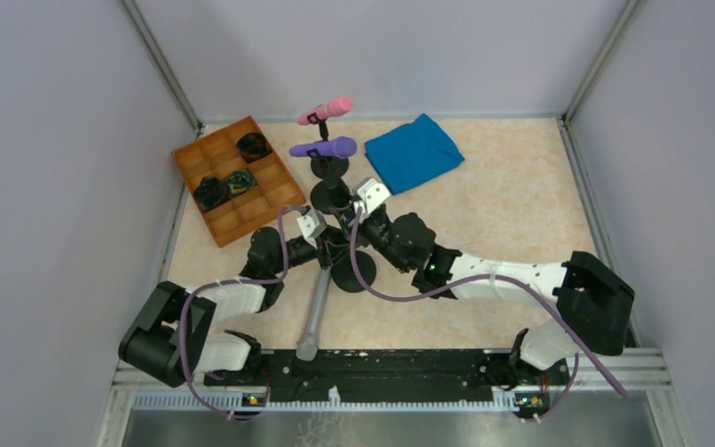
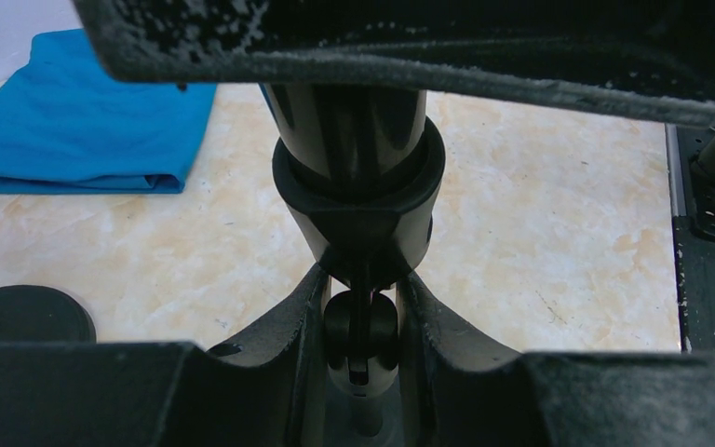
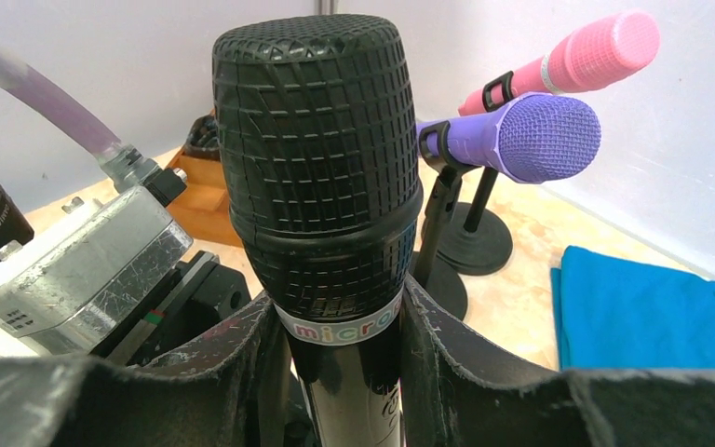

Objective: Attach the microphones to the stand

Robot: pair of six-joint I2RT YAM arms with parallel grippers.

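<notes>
A black microphone (image 3: 317, 168) with a white "micro" band stands upright between the pads of my right gripper (image 3: 344, 345), which is shut on its body. My left gripper (image 2: 361, 312) is shut on the black stand's clip joint (image 2: 361, 335), just under the microphone's lower end (image 2: 354, 121). In the top view both grippers, left (image 1: 321, 244) and right (image 1: 360, 219), meet over the black stand's round base (image 1: 352, 277). A purple microphone (image 1: 323, 147) and a pink microphone (image 1: 326, 110) each sit in a stand behind; both also show in the right wrist view, purple (image 3: 521, 140) and pink (image 3: 586, 56).
An orange compartment tray (image 1: 233, 182) holding small dark items stands at the back left. A folded blue cloth (image 1: 412, 152) lies at the back right. A grey rod (image 1: 315, 312) lies between the arm bases. Walls enclose the table.
</notes>
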